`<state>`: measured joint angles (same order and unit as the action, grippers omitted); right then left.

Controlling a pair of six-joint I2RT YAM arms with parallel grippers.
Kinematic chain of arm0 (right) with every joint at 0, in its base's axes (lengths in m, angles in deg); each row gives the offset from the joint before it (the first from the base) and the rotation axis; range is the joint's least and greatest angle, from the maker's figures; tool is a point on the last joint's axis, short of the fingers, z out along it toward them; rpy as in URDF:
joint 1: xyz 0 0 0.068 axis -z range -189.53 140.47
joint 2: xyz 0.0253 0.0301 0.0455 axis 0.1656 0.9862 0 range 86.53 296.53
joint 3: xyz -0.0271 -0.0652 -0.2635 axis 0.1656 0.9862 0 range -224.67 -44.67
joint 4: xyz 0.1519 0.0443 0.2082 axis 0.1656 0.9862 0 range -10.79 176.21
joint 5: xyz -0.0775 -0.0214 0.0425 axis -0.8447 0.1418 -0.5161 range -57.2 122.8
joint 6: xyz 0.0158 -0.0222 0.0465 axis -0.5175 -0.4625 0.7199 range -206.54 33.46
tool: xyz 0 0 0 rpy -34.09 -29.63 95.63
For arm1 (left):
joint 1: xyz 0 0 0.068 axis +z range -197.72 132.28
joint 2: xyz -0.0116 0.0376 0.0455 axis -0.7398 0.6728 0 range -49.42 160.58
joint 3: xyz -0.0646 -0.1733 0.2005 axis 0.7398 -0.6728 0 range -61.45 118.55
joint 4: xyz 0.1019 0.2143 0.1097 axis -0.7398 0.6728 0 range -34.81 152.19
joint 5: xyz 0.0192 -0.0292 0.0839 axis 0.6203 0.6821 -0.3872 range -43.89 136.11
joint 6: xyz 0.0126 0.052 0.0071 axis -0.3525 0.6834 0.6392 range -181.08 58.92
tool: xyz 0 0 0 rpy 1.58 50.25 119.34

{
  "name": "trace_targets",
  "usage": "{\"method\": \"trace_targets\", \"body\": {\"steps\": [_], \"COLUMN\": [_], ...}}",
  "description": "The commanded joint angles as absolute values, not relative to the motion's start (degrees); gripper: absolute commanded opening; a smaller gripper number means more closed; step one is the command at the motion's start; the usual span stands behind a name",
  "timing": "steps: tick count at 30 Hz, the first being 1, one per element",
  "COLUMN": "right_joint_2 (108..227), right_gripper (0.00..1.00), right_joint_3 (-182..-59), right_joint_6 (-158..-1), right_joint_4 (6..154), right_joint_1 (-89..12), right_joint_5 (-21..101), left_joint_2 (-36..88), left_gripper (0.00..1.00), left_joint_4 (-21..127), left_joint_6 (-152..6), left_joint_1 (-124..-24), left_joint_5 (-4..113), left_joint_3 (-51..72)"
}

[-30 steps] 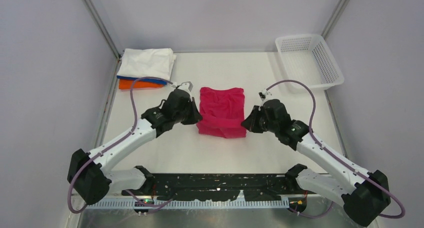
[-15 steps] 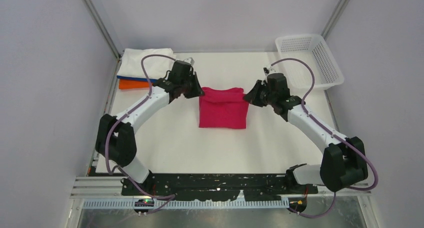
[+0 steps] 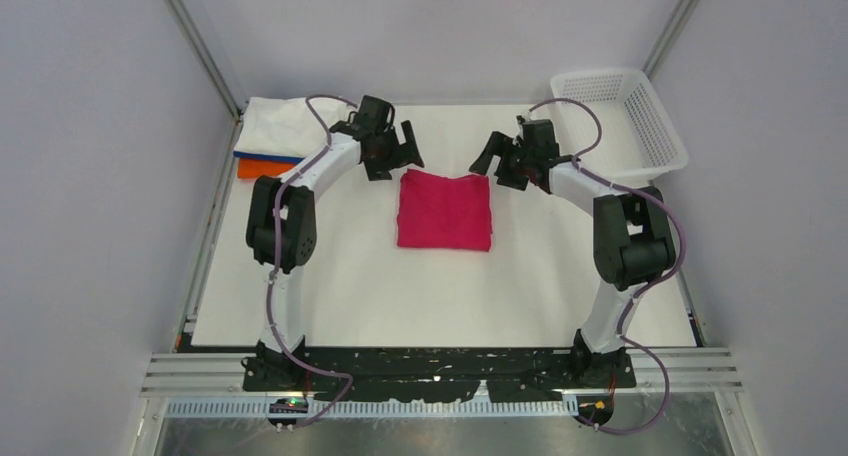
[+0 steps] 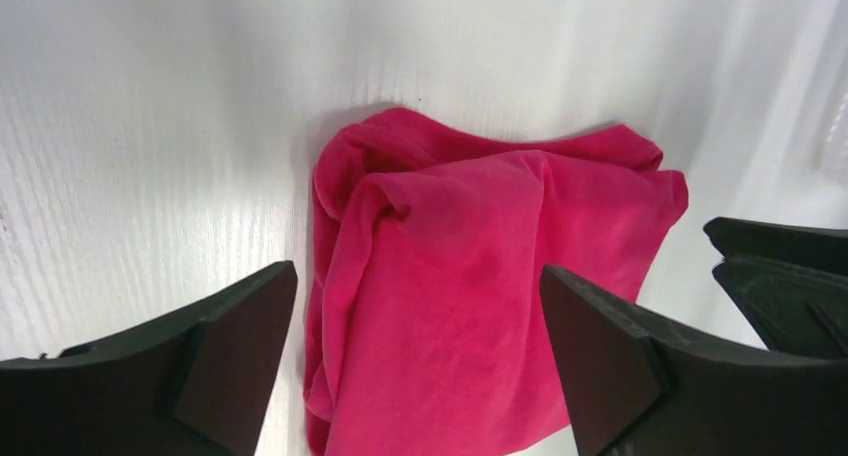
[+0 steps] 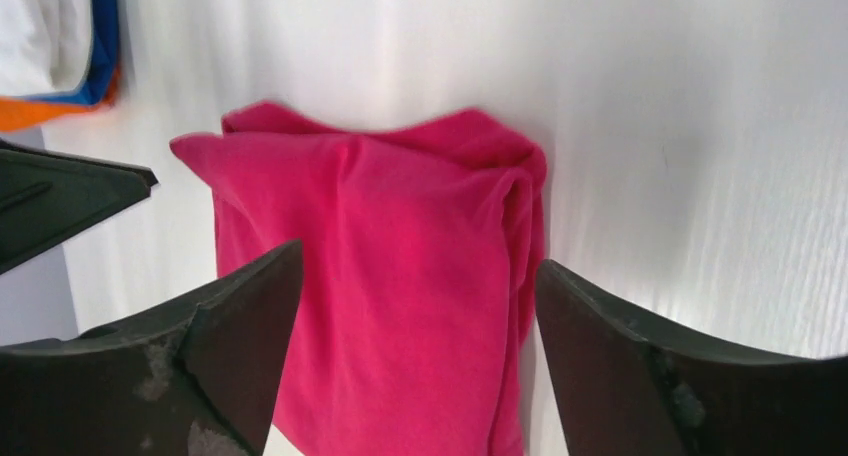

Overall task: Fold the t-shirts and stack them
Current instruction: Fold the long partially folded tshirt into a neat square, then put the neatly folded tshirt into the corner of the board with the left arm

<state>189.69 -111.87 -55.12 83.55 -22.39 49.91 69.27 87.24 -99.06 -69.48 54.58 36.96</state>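
A magenta-red t-shirt (image 3: pixel 444 210) lies folded into a rectangle in the middle of the table. Both wrist views show it: in the left one the magenta-red shirt (image 4: pixel 490 286) fills the space below my fingers, as the shirt (image 5: pixel 400 266) does in the right one. My left gripper (image 3: pixel 395 158) (image 4: pixel 417 276) hangs open above its far left corner, holding nothing. Over the far right corner my right gripper (image 3: pixel 495 166) (image 5: pixel 418 261) is open and empty too. At the back left is a stack: white t-shirt (image 3: pixel 290 126) over blue (image 3: pixel 262 157) over orange (image 3: pixel 262 168).
A white mesh basket (image 3: pixel 620 116) stands at the back right corner. Grey walls and metal posts close in the table on three sides. The folded stack (image 5: pixel 50 106) shows at the top left of the right wrist view.
Both grippers carried the magenta-red shirt's near edge to the far edge, folding it in half. They then opened, let go and drew back beyond the shirt.
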Motion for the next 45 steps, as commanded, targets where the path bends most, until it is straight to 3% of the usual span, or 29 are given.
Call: {"method": "trace_targets", "body": {"steps": [1,11,20,25,30,40,45], "right_joint_2": [191.7,178.9,187.3,194.4,195.1,175.5,163.0], "right_gripper": [0.99,0.95,0.95,0.95,0.96,0.96,0.95], "right_joint_3": [-120.1,-105.6,-107.0,-109.1,-103.4,-80.5,-75.2], "right_joint_6": [-57.2,-55.6,-51.3,-49.5,-49.7,-48.2,-47.3], "right_joint_4": [83.7,77.2,69.6,67.2,66.8,65.0,67.0], "right_joint_1": [-21.6,-22.1,-24.1,-24.8,-25.3,-30.5,-32.0], "right_joint_5": [50.4,55.5,61.3,60.8,59.5,55.6,53.0], "left_joint_2": [70.0,56.1,67.9,74.6,76.2,52.4,42.1], "left_gripper": [0.99,1.00,1.00,1.00,1.00,1.00,1.00], "left_joint_4": [91.5,74.9,69.9,74.7,81.1,76.1,75.7], "left_joint_6": [-100.4,-104.2,-111.0,-114.2,-114.8,-110.4,-108.8], "left_joint_1": [-68.0,-70.0,-71.9,-72.1,-72.4,-78.3,-80.4], "left_joint_5": [57.2,63.4,66.9,64.0,65.8,63.4,57.1], "left_joint_3": [43.5,24.2,30.1,34.8,34.4,2.3,-1.7]}}
